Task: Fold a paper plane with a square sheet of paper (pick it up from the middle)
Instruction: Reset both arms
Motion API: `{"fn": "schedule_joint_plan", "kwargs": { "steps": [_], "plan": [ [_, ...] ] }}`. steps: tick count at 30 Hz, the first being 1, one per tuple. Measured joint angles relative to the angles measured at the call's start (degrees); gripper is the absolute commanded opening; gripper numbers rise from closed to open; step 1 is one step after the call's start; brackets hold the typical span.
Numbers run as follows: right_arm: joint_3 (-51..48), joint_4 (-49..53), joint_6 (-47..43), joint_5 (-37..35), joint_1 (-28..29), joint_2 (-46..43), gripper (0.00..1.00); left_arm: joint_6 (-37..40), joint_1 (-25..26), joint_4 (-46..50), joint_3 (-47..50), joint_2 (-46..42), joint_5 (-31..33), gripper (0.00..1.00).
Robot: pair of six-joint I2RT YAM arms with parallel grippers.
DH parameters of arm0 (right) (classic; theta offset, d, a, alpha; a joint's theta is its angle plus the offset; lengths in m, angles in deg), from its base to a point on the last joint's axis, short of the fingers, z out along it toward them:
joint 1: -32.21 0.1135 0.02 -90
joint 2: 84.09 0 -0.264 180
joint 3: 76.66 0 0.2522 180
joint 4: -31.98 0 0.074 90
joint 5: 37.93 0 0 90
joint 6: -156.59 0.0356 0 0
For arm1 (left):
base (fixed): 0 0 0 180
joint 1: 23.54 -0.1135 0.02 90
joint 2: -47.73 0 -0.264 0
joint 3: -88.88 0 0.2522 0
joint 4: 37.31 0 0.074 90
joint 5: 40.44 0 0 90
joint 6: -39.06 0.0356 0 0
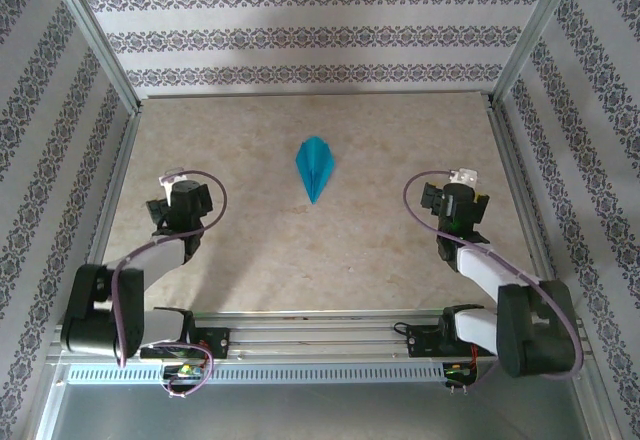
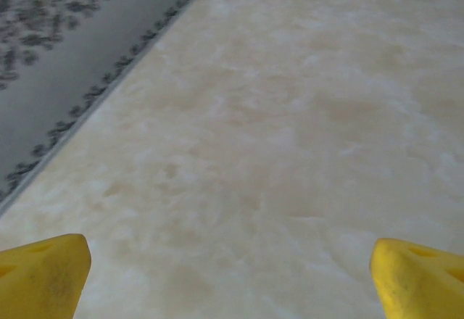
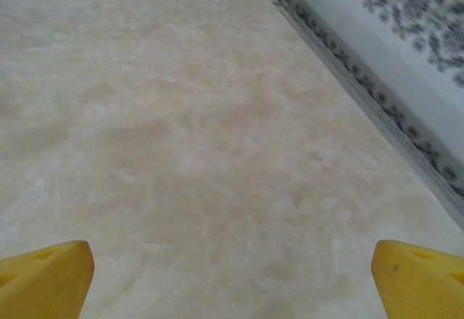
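One paper plane (image 1: 315,168), two pairs of jaws, seemingly parted

left fingertips (image 2: 43,279) cropped at bottom edge | paper plane (image 1: 315,167) creases too small

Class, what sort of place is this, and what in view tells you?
Probably a robot test cell: a left arm and right arm bolted at the table edge, patterned wall panels boxing it in, a paper plane lying mid-table.
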Motion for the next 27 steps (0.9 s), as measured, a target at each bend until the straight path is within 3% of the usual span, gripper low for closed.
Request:
{"fn": "schedule_joint_plan", "kwargs": {
  "steps": [11,27],
  "plan": [
    [-2.6,-23.8,-4.3,13.1,-1.5,14.8,0.98,7.2,-0.1,-26.5,5.1,12.0,-14.1,0.99],
    [-0.6,-27.5,-5.2,16.1,-1.9,17.9,0.98,8.3,-0.1,-32.0,4.9,15.7,-16.6,0.99]
  ]
}}
